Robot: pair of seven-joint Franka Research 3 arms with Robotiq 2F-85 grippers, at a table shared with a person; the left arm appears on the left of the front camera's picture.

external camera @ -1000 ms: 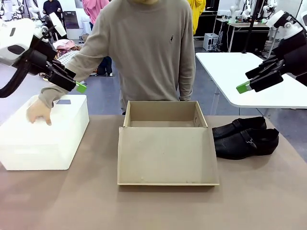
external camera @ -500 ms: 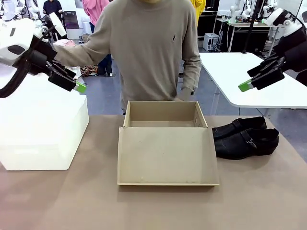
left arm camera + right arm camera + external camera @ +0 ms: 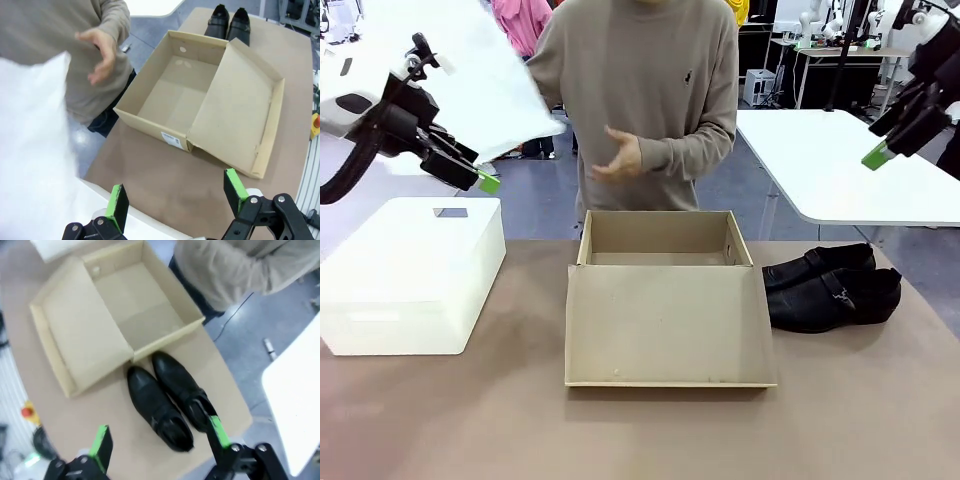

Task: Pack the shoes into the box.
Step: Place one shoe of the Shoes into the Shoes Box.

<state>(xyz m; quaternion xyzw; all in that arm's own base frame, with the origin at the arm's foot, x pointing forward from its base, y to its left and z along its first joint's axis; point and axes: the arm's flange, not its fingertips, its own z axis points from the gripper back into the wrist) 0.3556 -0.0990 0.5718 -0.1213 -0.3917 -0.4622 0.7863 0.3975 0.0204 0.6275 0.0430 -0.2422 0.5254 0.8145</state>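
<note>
2 shoes (image 3: 830,285) beside box (image 3: 665,235), white container (image 3: 410,275) nearby, left claw (image 3: 176,195) and right claw (image 3: 159,439) open

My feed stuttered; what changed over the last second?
The person's hand left the white container and a blurred white sheet is now up at that side; their other hand rose to the chest. The right gripper climbed up and outward, jaws open. Left gripper, box and shoes stayed put.

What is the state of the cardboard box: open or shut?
Open: the lid lies folded out on the table, and the box shows bare cardboard inside.
</note>
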